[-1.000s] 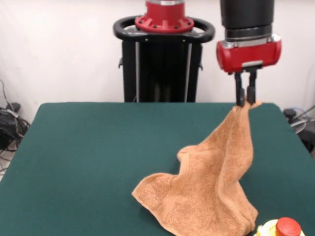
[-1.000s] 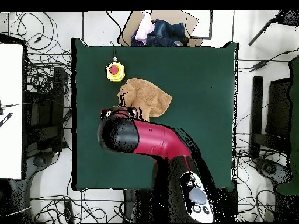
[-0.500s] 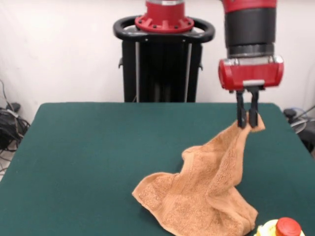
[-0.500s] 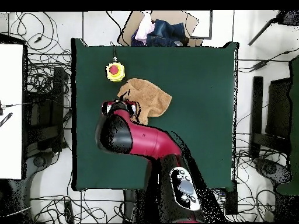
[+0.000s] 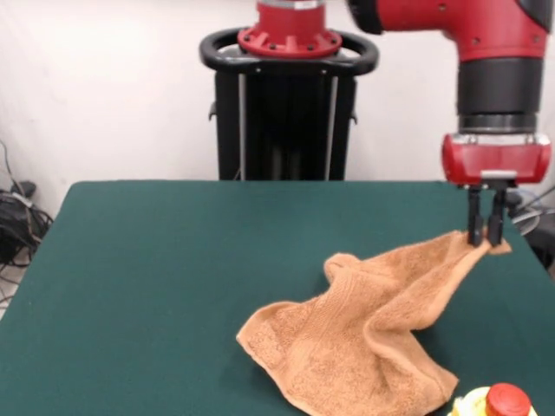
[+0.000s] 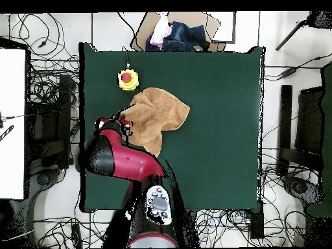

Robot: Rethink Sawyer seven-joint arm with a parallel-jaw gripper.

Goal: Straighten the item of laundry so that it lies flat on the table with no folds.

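Towel, light orange-tan terry cloth, roughly square (image 5: 364, 342): lies on the dark green felt-covered table (image 5: 147, 286), toward its near right part in the front view. Not flat.

Front view, left to right:
- Left of the cloth: bare green felt, much the larger share of the table.
- Near-left corner of the towel rests on the felt, spread in a low lobe; hem visible along that edge.
- Centre: a raised ridge and a small hump where the fabric bunches; folds run from here up and to the right.
- Right: the cloth narrows into a drawn-out band climbing to one corner, which is held well above the table, close to the right edge.
- Black two-finger gripper on the red and black arm (image 5: 486, 227): jaws closed on that raised corner, fingers pointing down at a tilt.
- Bottom right: yellow base with a red button (image 5: 497, 403), just beside the towel's near-right corner.

Key relation: the body of the towel lies left of and nearer than the jaws; its stretched long axis runs from the pinched corner diagonally down-left to the grounded lobe.

Judgement: tension already follows that axis, so further pull away from the lobe should take out the ridge. Risk: the free end drags along instead of unfolding.

Overhead view agrees: gripper (image 6: 125, 126) at one edge of the cloth (image 6: 157, 113), button (image 6: 128, 79) close by.
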